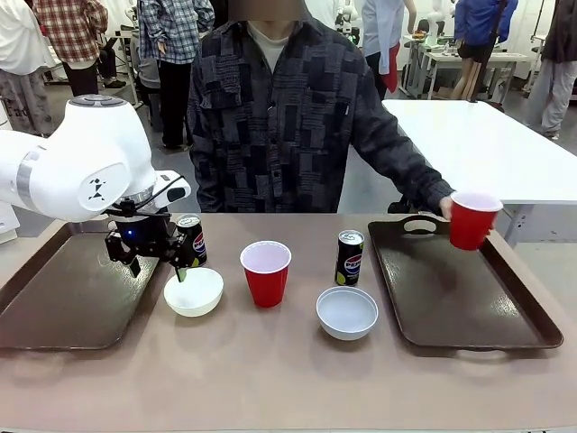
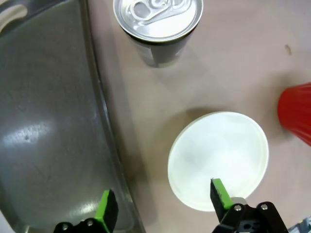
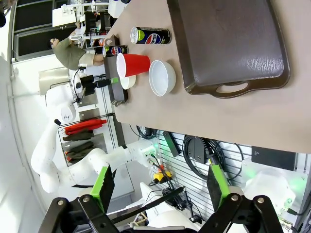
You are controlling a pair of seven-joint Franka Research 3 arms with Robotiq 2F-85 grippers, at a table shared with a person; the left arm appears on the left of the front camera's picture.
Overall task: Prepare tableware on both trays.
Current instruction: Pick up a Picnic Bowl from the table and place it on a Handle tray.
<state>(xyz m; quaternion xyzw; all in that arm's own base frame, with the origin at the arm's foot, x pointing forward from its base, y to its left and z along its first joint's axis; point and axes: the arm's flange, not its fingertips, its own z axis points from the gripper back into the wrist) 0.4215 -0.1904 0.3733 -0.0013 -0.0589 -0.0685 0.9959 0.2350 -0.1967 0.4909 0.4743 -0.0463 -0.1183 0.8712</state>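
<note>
The table (image 1: 270, 379) carries two dark brown trays, the left tray (image 1: 63, 298) and the right tray (image 1: 451, 302), one at each end with handle slots at the far rims. The white left arm (image 1: 72, 167) reaches in over the left tray's far corner. Between the trays, on the bare table, stand the remaining items. The left bowl (image 1: 194, 290) sits just beside the left tray; the right bowl (image 1: 347, 311) sits near the right tray's inner rim. The centre cup (image 1: 266, 272) stands upright between the two bowls. A second cup (image 1: 471, 219) is held upright by the person's hand (image 1: 444, 207) above the far right corner of the right tray, clear of its surface. The left can (image 1: 191, 239) stands upright just behind the left bowl; the right can (image 1: 350, 257) stands behind the right bowl. The left hand (image 1: 158, 266) hangs low with jaws spread wide, gripping nothing; in its wrist view one finger lies over the left tray's rim and the other over the left bowl's near edge. The right hand (image 3: 159, 180) is off the table's side, jaws spread, gripping nothing.
</note>
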